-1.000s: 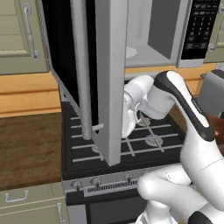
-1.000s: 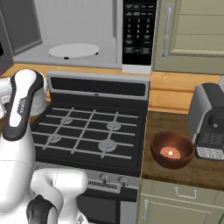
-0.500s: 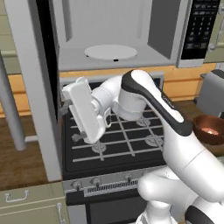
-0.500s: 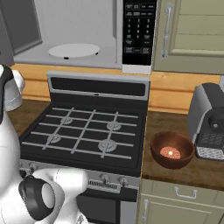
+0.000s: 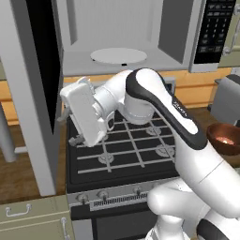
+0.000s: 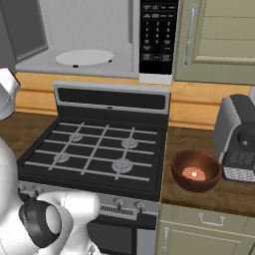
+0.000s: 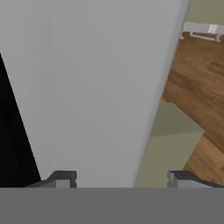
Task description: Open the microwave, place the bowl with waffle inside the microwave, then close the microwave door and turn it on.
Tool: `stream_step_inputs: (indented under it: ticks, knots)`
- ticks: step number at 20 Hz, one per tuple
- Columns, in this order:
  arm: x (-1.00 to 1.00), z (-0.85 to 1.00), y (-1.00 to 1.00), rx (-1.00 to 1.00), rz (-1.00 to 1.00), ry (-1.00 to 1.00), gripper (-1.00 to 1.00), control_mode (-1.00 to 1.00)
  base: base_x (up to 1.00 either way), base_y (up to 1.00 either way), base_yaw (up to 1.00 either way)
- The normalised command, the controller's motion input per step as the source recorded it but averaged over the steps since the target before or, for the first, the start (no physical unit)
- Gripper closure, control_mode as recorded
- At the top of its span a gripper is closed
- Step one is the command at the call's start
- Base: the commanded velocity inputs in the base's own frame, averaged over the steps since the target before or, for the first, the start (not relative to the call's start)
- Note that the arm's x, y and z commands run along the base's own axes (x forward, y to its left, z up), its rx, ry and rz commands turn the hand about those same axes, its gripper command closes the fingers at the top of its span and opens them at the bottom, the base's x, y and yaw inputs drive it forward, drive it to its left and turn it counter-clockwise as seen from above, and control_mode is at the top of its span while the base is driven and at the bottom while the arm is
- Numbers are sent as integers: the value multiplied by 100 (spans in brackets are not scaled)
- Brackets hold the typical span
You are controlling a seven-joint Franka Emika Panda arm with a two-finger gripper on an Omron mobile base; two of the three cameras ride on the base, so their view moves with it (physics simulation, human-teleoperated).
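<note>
The microwave (image 5: 140, 28) stands open, its white turntable (image 5: 118, 55) bare. The microwave door (image 5: 28, 93) is swung far out to the left, over the stove's left edge. My gripper (image 5: 70, 127) sits close to the door's inner face and points at it. In the hand view the door's grey frame (image 7: 96, 87) lies just ahead of my gripper (image 7: 120, 179), whose fingertips (image 7: 61, 178) stand wide apart and open, gripping nothing. The brown bowl (image 6: 195, 169) rests on the wooden counter right of the stove, with the orange waffle (image 6: 194, 174) inside. The bowl (image 5: 227, 138) also shows at the right edge.
A black gas stove (image 6: 94, 149) with grey grates lies under the microwave. A grey appliance (image 6: 239, 137) stands right behind the bowl. The keypad strip (image 6: 157, 35) is on the microwave's right side, with a beige cabinet door (image 6: 219, 40) beside it.
The microwave door has swung from edge-on over the stove to wide open at the left. My hand followed it leftward.
</note>
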Motion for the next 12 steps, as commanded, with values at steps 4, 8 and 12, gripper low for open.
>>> stream_step_inputs:
  ticks: [4, 8, 12]
  knots:
    - [-5, 0, -93, 0, -16, -20, -100, -100, 0, 0, 0]
    - [20, -24, -100, -1, -18, -11, -100, -100, 0, 0, 0]
    - [42, -70, -100, -9, -20, -24, -100, -100, 0, 0, 0]
